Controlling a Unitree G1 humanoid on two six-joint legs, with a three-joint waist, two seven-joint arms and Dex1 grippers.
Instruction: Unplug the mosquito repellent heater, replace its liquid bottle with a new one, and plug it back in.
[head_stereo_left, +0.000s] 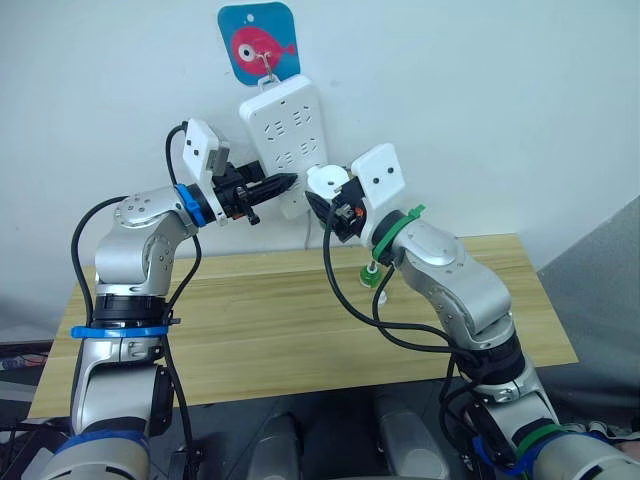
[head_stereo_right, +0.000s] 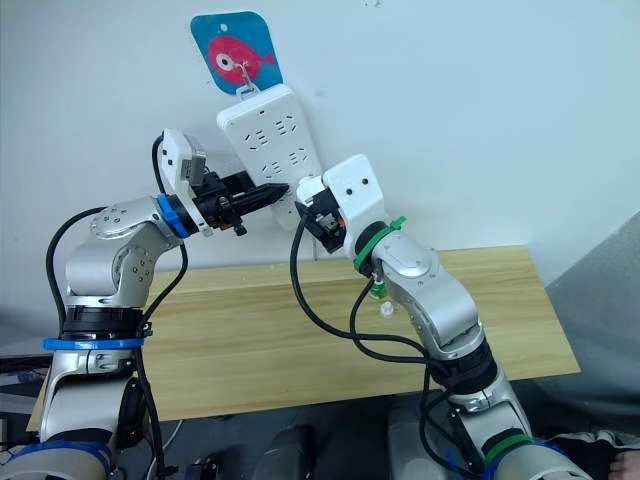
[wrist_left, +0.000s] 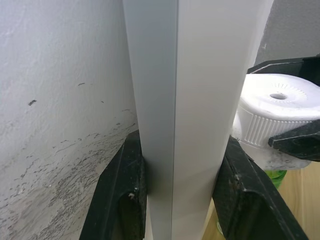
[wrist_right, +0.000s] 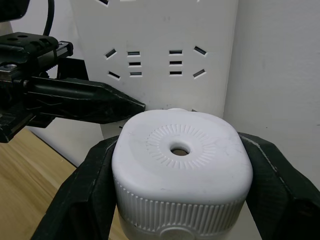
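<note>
The left gripper is clamped on the lower edge of the strip, one black finger behind it against the wall and the other in front, bracing it where it hangs tilted from a hook on the fish plaque.

At about 3 o'clock from that grip, touching the strip's lower right corner, sits the heater — the right gripper is closed around its ribbed sides, a pad on each flank, its vented round face toward the wrist camera. Whether its prongs are seated or free of the sockets I cannot tell.

It looks light, hard-shelled plastic, smooth on top but ribbed at the waist, so the ribbed band is the sensible hold; a straight pull or push along the prongs should spare them from bending.

Its bottle is hidden, though a sliver of green shows beneath it in the left wrist view. On the table, at roughly 5 o'clock from the heater, stands a small green-capped bottle — contents too small to judge.
</note>
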